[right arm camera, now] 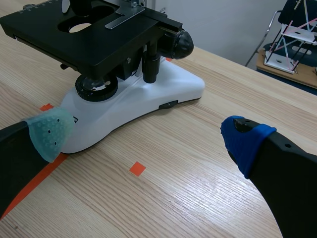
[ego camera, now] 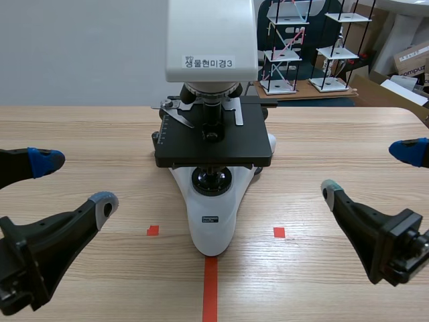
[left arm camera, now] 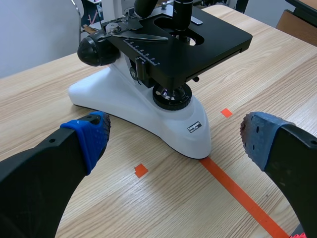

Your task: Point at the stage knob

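Two hands are in view and neither is at the stage knob, so by my reading the pointing has not begun. In the scene view the left hand [ego camera: 74,182] sits at the lower left of the frame and the right hand [ego camera: 369,171] at the lower right. Both are spread wide with nothing between their fingers, and each is well apart from the microscope [ego camera: 213,221] at the centre of the worktop [ego camera: 80,127].

The stage knob [right arm camera: 151,62] shows best in the right wrist view. It is a short black stem hanging straight down from the underside of the black stage [right arm camera: 84,39], just beside the large round focus knob [right arm camera: 178,43] and above the white base. It lies ahead of the right hand [right arm camera: 146,135], a little toward the grey-green pad [right arm camera: 49,131], with bare worktop between. In the scene view the stage hides nearly all of it, right of centre. The left hand [left arm camera: 178,139] faces the microscope's opposite flank, and I cannot make out the knob from there.

All of the task is left, I judge. The right hand looks the better placed: it would need to go forward and bring a fingertip to the stem, steering clear of the focus knob.
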Tool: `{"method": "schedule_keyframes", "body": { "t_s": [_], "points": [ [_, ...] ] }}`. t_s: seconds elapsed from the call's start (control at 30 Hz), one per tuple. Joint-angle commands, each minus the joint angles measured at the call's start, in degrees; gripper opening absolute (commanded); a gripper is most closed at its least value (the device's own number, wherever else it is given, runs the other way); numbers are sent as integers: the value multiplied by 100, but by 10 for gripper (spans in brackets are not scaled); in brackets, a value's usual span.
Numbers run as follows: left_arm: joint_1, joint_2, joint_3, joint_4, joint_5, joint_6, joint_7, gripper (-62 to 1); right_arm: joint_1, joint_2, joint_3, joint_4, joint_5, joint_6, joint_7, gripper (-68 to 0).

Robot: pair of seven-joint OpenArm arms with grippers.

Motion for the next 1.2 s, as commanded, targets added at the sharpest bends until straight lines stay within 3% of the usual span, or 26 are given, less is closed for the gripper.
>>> {"method": "schedule_keyframes", "body": {
  "t_s": [0.0, 0.53, 0.6, 0.7, 0.97, 1.17],
  "points": [
    [31, 26, -48, 35, -35, -13, -61, -56, 50, -17, 7, 70, 42, 2, 83, 4],
    [31, 26, -48, 35, -35, -13, -61, -56, 52, -17, 7, 70, 42, 2, 81, 4],
    [31, 26, -48, 35, -35, -13, -61, -56, 52, -20, 7, 68, 39, 2, 76, -83],
    [31, 26, -48, 35, -33, -13, -61, -56, 129, -70, 7, 28, -7, 7, 20, -279],
    [31, 26, -48, 35, -35, -13, -61, -56, 1023, -496, -94, -841, -24, 22, -243, -644],
    [31, 26, -48, 35, -33, -13, -61, -56, 1880, -573, -426, -1679, -238, 48, -74, -673]
  ]
}}
